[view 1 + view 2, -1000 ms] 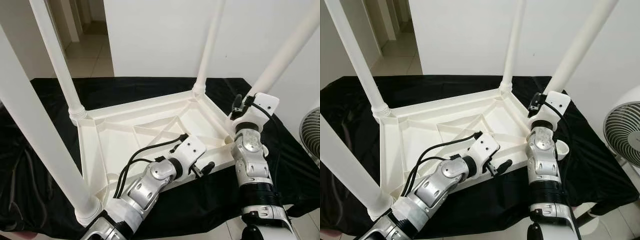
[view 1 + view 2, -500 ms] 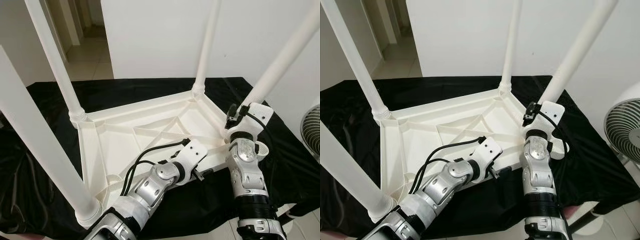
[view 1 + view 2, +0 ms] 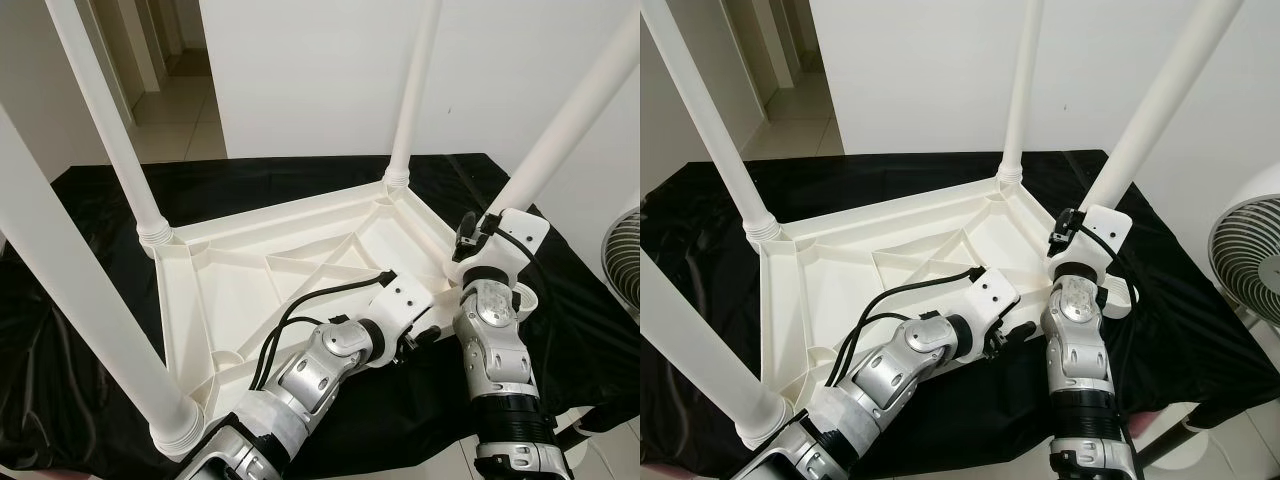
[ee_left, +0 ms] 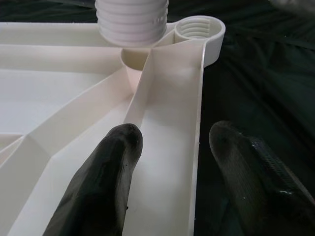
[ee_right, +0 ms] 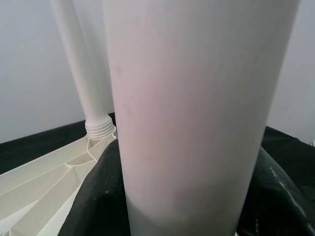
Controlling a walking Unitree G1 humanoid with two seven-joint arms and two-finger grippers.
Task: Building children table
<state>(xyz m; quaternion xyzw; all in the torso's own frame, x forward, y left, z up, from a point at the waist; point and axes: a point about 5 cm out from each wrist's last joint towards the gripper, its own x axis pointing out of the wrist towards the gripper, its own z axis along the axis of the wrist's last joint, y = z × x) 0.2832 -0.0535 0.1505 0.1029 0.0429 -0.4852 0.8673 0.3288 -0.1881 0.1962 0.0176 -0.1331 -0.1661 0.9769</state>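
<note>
White plastic upturned children's table [image 3: 250,290] lies on black-draped desk [image 3: 90,200] | right tool [image 5: 182,196] clamps near-right white tubular leg [image 3: 1155,110] | left tool [image 4: 167,162] spread wide, straddling near rim | advice: keep leg plumb over threaded socket [image 4: 197,28], brace rim, twist gently.

Silver jointed arms, white wrist housings, looping black cables; left pincer [image 4: 167,182] fingers matte black.

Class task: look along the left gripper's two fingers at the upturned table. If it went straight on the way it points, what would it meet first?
Probably the corner socket of the white tabletop: the left gripper straddles the rim wall, which runs ahead to that open threaded socket, with the leg's threaded end hovering beside it. Depth is uncertain.
</note>
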